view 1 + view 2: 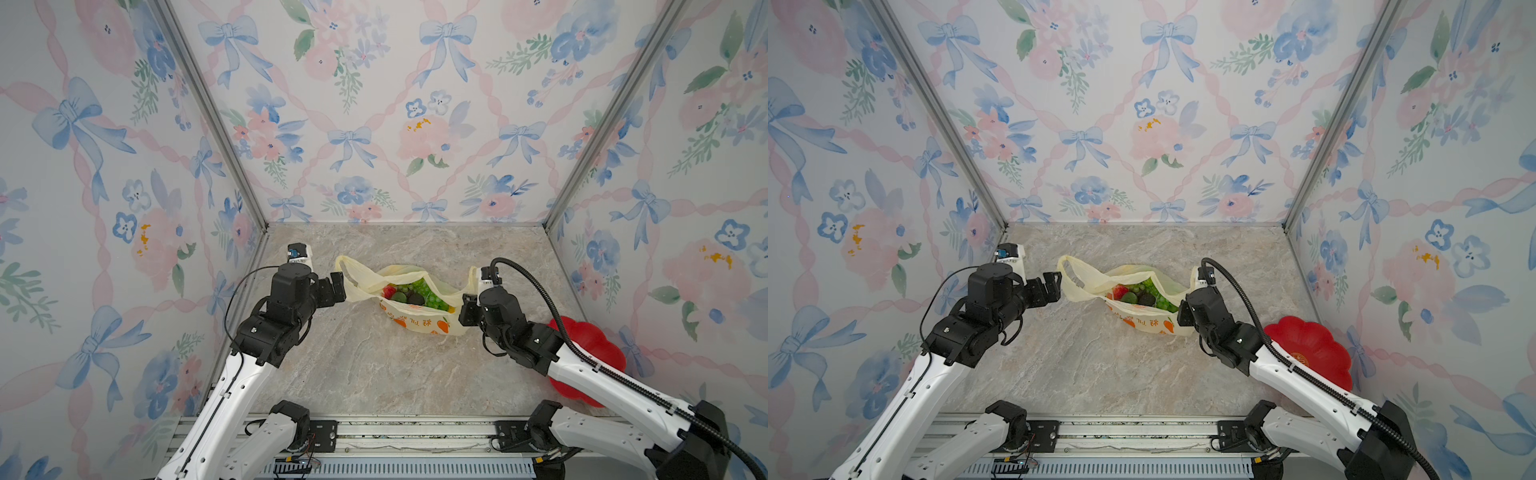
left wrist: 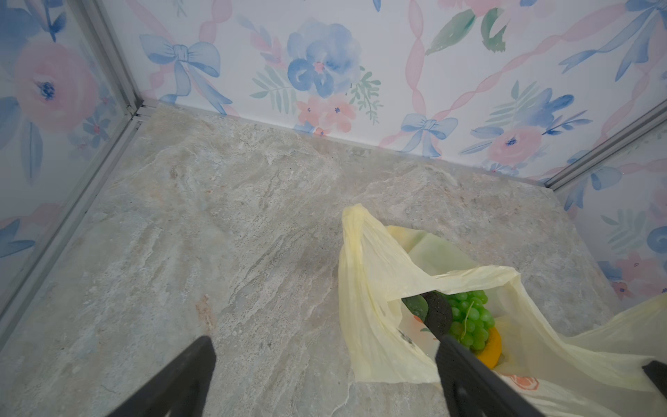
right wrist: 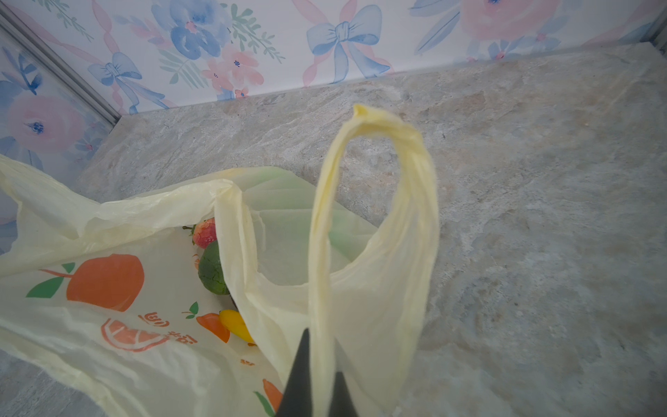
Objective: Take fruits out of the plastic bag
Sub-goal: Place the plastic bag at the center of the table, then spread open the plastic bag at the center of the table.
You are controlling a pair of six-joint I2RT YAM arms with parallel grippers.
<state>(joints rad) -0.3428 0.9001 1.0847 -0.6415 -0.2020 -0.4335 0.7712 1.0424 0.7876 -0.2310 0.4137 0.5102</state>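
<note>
Right wrist view: the right gripper is clamping the plastic bag by one handle, with the fruits lying inside the bag. The left gripper is gaping just beside the bag. Reaching in, it is risking snagging thin film and dragging everything.

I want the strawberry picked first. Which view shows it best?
Right wrist view: the strawberry is large and close inside the plastic bag. Both top views show it small; in the left wrist view the bag hides it.

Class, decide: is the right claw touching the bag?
Touching. The right wrist view shows the right claw shut on the bag, with the handle loop pinched between its jaws.
</note>
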